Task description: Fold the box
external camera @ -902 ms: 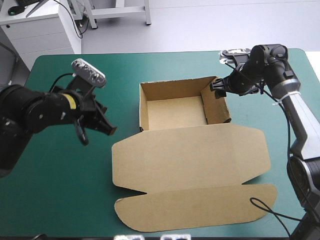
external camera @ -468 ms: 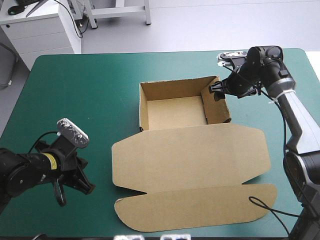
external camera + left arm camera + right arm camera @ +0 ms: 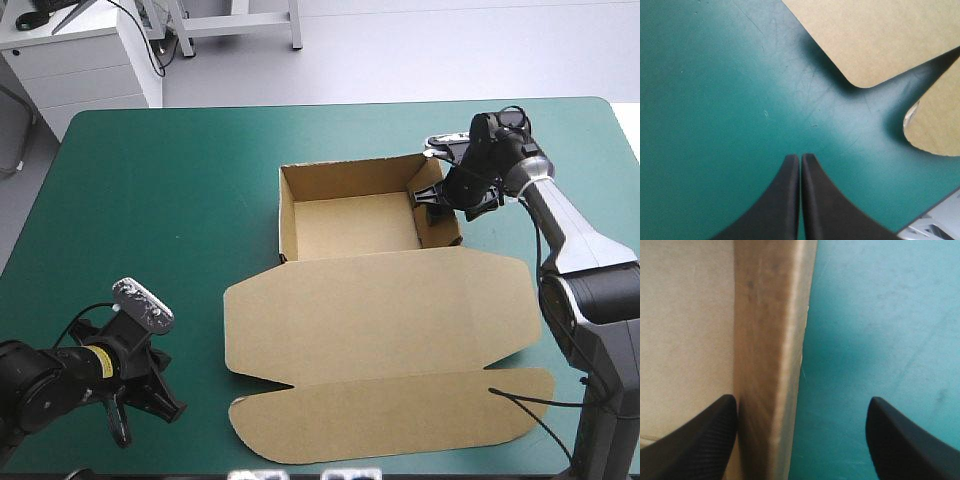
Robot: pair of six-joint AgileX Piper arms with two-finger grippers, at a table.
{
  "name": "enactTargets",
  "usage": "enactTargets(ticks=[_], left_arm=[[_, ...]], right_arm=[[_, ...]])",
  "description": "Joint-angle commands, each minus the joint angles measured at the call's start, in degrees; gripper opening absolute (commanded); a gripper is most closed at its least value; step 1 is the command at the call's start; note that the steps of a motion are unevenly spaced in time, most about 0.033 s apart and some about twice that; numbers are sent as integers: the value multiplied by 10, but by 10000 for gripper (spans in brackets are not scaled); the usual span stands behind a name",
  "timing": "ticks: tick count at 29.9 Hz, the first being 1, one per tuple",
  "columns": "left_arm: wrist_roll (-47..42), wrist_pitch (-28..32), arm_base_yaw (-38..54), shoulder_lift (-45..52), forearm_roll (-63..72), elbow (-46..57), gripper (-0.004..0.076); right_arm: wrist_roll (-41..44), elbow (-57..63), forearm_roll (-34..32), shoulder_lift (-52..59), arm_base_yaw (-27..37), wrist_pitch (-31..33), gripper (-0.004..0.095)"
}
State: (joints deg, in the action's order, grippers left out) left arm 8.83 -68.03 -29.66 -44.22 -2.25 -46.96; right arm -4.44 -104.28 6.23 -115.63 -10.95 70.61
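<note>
Mid-table, a bit toward the far side: box [image 3: 380,300] stands as open tray [image 3: 345,228] w/ walls up, lid [image 3: 430,330] flat on the cover toward the near edge, front flap [image 3: 400,420] spread out too. R gripper [image 3: 432,197] is at tray's right wall [image 3: 771,360], fingers spread and straddling it: one inside the tray, close against the wall, other well outside over teal-green cover [image 3: 150,180]. Not pinching yet. L gripper [image 3: 800,157] sits low near table's near-left corner, fingers pressed together, holding nothing, near lid's rounded corner. Step is prob firming up the right wall. To do well: centre wall betw fingers before closing, grip near top edge, squeeze square-on, no sideways drag or tray slides. L arm too far off to brace.
</note>
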Motion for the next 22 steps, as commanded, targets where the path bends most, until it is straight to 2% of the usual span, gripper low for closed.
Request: enactTargets(ticks=[1,5,7,14,22], left_arm=[[-6,42,1,1,3,-10,-8],[-6,51,1,1,3,-10,-8],[-6,57,1,1,3,-10,-8],[-6,60,1,1,3,-10,-8],[-6,64,1,1,-13,-10,-8]], right_arm=[[-3,-17,-2,13,3,-14,475],[-11,-17,-2,7,3,-22,107],[-21,-17,-6,7,3,-33,-14],[-21,-19,-62,14,32,-43,-19],[-33,-19,-99,35,154,-37,-19]])
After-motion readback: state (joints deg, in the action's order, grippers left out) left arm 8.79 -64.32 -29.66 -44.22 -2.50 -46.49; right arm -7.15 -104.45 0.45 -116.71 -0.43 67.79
